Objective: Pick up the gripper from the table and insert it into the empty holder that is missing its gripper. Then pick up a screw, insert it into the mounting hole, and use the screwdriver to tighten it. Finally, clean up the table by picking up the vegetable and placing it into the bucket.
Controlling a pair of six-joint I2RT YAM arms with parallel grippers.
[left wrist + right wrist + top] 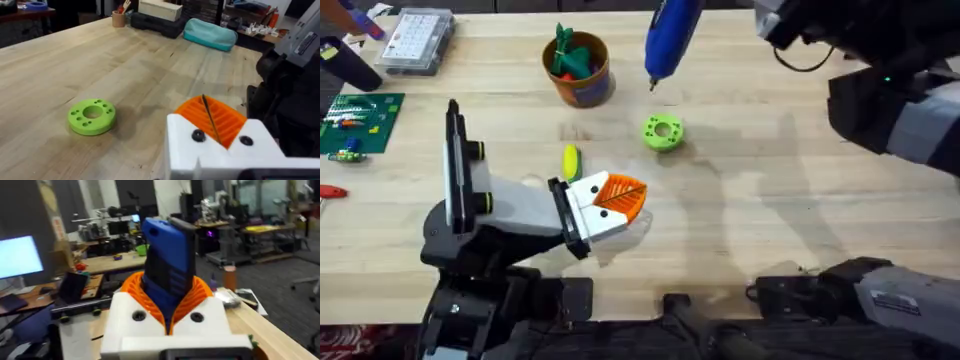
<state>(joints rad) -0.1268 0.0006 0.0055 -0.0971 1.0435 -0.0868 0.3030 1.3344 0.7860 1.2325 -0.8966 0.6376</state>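
High above the far middle of the counter (740, 250), the right gripper (169, 317) clamps the blue screwdriver (670, 38), bit pointing down, just beside the orange-brown bucket (578, 68), which holds green and red items. Left gripper (620, 196) lies low near the counter's middle, orange pads pressed together on nothing. A green round holder (662, 132) sits on the wood between the left gripper and the screwdriver; a yellow piece (570, 160) lies near the left gripper.
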